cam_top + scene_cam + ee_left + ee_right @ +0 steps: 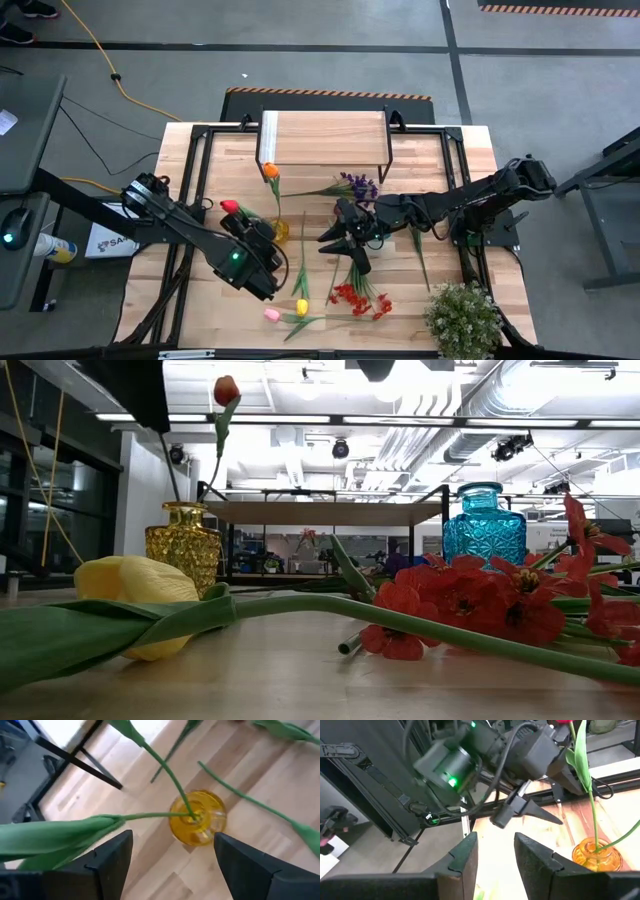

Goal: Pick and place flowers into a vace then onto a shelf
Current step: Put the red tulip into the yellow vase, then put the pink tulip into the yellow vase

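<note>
A yellow glass vase stands near the middle of the worktop, toward its left half, with two flower stems in it: an orange tulip leaning toward the shelf and a red tulip leaning toward the left edge. More flowers lie flat on the worktop: a purple spray just in front of the shelf, a red spray, a yellow tulip and a pink tulip near the front edge. The shelf stands at the back edge, nothing on its plank. The left gripper hovers over the vase, fingers spread with nothing between them. The right gripper sits just right of the vase, jaws narrowly parted and empty. A blue glass vase shows in the low view. A bushy potted plant occupies the front right corner.
</note>
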Tool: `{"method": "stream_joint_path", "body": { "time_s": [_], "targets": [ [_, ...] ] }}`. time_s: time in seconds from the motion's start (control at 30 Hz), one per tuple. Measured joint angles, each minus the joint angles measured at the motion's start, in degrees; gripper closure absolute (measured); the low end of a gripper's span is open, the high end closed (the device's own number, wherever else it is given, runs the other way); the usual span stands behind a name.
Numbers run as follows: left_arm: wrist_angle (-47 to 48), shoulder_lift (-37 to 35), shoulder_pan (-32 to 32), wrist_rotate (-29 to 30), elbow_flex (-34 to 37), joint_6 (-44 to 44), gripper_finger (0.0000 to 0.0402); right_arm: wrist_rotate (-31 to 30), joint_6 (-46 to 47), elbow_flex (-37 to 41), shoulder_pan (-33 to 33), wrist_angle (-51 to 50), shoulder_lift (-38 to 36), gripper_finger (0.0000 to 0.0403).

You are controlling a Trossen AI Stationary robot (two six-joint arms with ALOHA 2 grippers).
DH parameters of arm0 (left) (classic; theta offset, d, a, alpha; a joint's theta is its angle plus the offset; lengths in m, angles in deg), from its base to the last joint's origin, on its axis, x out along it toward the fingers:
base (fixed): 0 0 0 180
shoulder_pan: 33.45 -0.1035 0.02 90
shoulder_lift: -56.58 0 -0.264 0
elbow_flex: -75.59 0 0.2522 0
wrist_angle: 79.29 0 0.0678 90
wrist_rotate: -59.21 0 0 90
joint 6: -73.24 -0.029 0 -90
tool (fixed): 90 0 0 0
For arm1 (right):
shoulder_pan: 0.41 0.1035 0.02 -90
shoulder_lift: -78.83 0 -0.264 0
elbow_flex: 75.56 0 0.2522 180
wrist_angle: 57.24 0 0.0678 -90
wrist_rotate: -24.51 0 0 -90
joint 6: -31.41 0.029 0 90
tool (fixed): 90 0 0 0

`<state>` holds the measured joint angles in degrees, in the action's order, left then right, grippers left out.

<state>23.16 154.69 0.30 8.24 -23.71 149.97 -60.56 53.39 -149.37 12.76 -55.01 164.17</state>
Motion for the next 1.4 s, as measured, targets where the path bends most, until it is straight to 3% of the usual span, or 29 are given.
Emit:
{"method": "stream_joint_path", "body": {
  "time_s": [0.8,1.03,1.4],
  "targets": [
    [-0.2,0.0,0.0,-0.6,-11.4,-3.4,0.0085,0.2,-1.7,0.0,-0.1,-4.8,0.0,0.0285],
    [-0.5,0.0,0.0,-0.6,-19.0,-7.2,0.0085,0.2,-3.0,0.0,-0.2,-6.1,0.0,0.0284],
    [-5.6,0.0,0.6,-1.0,-31.4,-17.6,0.0085,3.2,1.3,0.0,-1.6,-19.8,0.0,0.0285]
  ]
}}
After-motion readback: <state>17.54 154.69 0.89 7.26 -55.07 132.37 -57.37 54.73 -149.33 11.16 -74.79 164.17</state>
